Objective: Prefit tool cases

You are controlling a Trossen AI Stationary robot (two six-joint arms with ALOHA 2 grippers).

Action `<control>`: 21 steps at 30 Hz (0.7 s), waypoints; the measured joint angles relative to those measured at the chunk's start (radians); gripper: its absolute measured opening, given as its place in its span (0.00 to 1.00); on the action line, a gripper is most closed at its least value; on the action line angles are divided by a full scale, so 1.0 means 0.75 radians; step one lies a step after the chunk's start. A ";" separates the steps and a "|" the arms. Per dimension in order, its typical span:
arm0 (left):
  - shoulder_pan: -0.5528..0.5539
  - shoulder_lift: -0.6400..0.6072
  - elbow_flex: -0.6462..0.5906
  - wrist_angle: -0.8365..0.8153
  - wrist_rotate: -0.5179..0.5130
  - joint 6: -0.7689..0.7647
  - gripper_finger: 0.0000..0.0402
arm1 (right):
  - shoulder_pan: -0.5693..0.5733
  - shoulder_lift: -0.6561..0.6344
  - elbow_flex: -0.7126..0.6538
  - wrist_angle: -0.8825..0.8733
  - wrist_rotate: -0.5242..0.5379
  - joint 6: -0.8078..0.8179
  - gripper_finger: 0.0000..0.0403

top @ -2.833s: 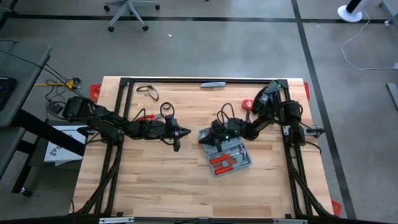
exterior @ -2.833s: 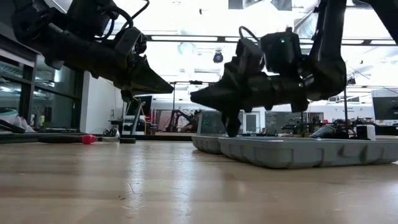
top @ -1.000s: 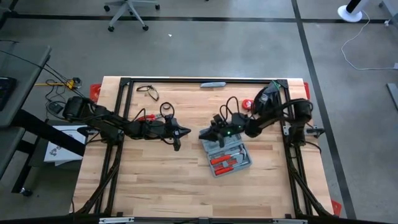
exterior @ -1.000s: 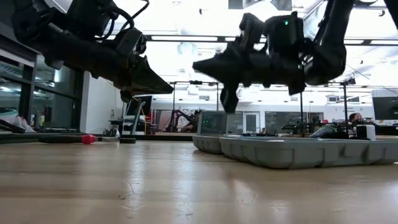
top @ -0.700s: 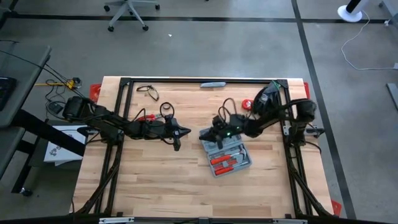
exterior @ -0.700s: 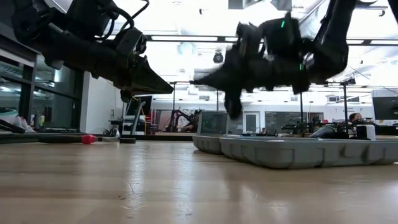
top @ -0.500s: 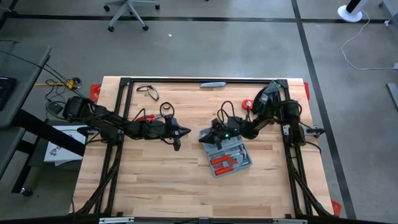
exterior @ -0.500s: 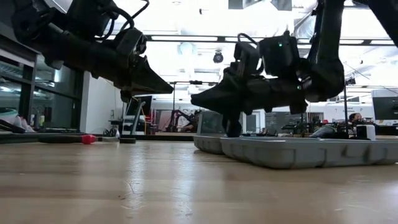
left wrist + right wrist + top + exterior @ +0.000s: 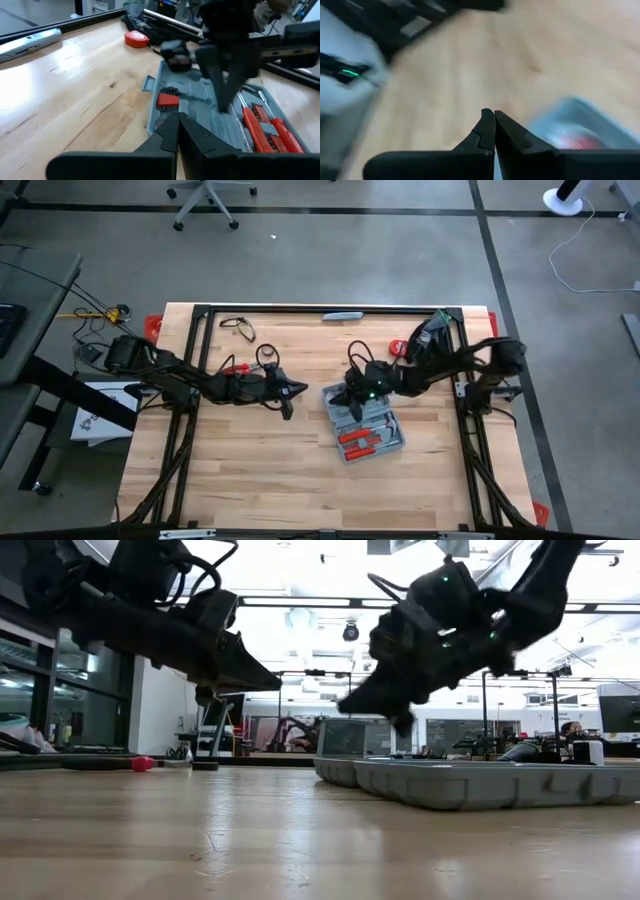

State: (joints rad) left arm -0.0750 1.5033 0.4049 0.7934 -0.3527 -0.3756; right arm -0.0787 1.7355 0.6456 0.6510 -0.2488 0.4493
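Observation:
The blue-grey tool case [image 9: 364,426] lies open on the table, both halves flat, with red-handled tools [image 9: 260,125] in its moulded tray. In the low view it shows as two shallow trays [image 9: 480,782]. My right gripper [image 9: 338,395] is shut and hangs above the case's far-left end, nose tipped down [image 9: 345,710]. Its wrist view shows the shut fingers [image 9: 494,116] over bare wood and a blurred case corner. My left gripper [image 9: 296,391] is shut and waits above the table left of the case, pointing at it [image 9: 178,120].
A red tape roll [image 9: 398,348] lies beyond the case. A slim grey-blue bar [image 9: 343,315] rests by the far frame rail, and black glasses [image 9: 237,327] lie at the far left. A red-tipped item [image 9: 143,763] lies under the left arm. Bare wood shows toward the near edge.
My right gripper started level and high over the case's far-left end, then dipped down close to that end. It has since drawn back a little toward the table's right, tipping its nose downward. It stayed shut throughout.

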 joint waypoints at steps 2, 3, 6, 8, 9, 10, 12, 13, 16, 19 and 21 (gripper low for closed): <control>0.000 0.045 0.001 0.079 0.005 0.000 0.00 | 0.000 -0.082 -0.001 -0.213 0.111 -0.068 0.00; 0.001 0.077 0.003 0.124 0.005 0.000 0.00 | 0.000 -0.119 -0.001 -0.319 0.175 -0.099 0.00; 0.014 0.188 0.054 0.189 0.018 0.009 0.00 | 0.000 -0.202 -0.001 -0.575 0.336 -0.153 0.00; 0.034 0.268 0.125 0.189 0.080 0.034 0.00 | -0.008 -0.215 -0.001 -0.681 0.368 -0.156 0.00; 0.046 0.315 0.168 0.192 0.116 0.052 0.00 | -0.009 -0.215 -0.001 -0.711 0.369 -0.156 0.00; 0.061 0.357 0.215 0.189 0.167 0.070 0.00 | -0.010 -0.212 -0.001 -0.724 0.371 -0.157 0.00; 0.092 0.440 0.319 0.163 0.271 0.122 0.00 | -0.009 -0.198 -0.001 -0.720 0.373 -0.157 0.00; 0.109 0.475 0.374 0.131 0.329 0.148 0.00 | -0.009 -0.190 -0.001 -0.719 0.382 -0.157 0.00; 0.155 0.545 0.535 -0.076 0.431 0.211 0.00 | -0.009 -0.178 -0.001 -0.708 0.438 -0.158 0.00; 0.197 0.579 0.683 -0.366 0.429 0.274 0.00 | -0.009 -0.177 -0.001 -0.716 0.492 -0.173 0.00; 0.217 0.585 0.766 -0.537 0.429 0.333 0.00 | -0.009 -0.177 -0.001 -0.717 0.507 -0.190 0.00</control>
State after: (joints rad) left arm 0.0879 1.9419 0.9791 0.3907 -0.0307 -0.1260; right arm -0.0856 1.6028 0.6453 0.1132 0.1313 0.3065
